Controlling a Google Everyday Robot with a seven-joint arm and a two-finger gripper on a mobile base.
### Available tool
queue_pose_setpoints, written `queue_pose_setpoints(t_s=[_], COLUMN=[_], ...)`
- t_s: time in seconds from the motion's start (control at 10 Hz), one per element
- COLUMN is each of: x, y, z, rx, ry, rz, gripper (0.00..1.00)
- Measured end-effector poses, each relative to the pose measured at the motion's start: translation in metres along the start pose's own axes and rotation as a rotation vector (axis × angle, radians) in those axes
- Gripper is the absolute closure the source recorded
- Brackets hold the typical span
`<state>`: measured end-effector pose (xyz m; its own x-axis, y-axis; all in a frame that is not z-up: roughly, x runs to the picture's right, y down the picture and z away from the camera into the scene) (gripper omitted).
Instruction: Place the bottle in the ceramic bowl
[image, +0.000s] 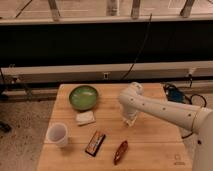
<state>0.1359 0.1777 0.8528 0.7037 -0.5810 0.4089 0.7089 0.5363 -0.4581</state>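
The green ceramic bowl (83, 97) stands empty at the back left of the wooden table (155, 142). My white arm reaches in from the right. Its gripper (130, 120) points down at the table's middle right, about a bowl's width to the right of the bowl and nearer the front. Something whitish shows at the gripper's tip, touching or just above the tabletop. I cannot tell it apart from the gripper, so I cannot see the bottle on its own.
A flat whitish bar (85, 118) lies just in front of the bowl. A translucent white cup (57, 134) stands at the front left. A dark snack bar (95, 142) and a reddish-brown object (120, 151) lie near the front edge. Cables and a blue object (175, 93) are off the table's right.
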Motion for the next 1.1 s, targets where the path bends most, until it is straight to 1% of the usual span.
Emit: queue_pose_setpoints(t_s=[0.3, 0.5, 0.6, 0.8, 1.1], x=[0.009, 0.008, 0.01, 0.013, 0.016], y=[-0.005, -0.006, -0.011, -0.022, -0.028], z=[-0.024, -0.026, -0.029, -0.041, -0.052], rx=[-0.007, -0.007, -0.008, -0.01, -0.015], ry=[0.013, 0.014, 0.018, 0.024, 0.036], rz=[-0.002, 0.001, 0.006, 0.01, 0.014], gripper=[1.0, 1.0, 1.0, 1.0, 1.0])
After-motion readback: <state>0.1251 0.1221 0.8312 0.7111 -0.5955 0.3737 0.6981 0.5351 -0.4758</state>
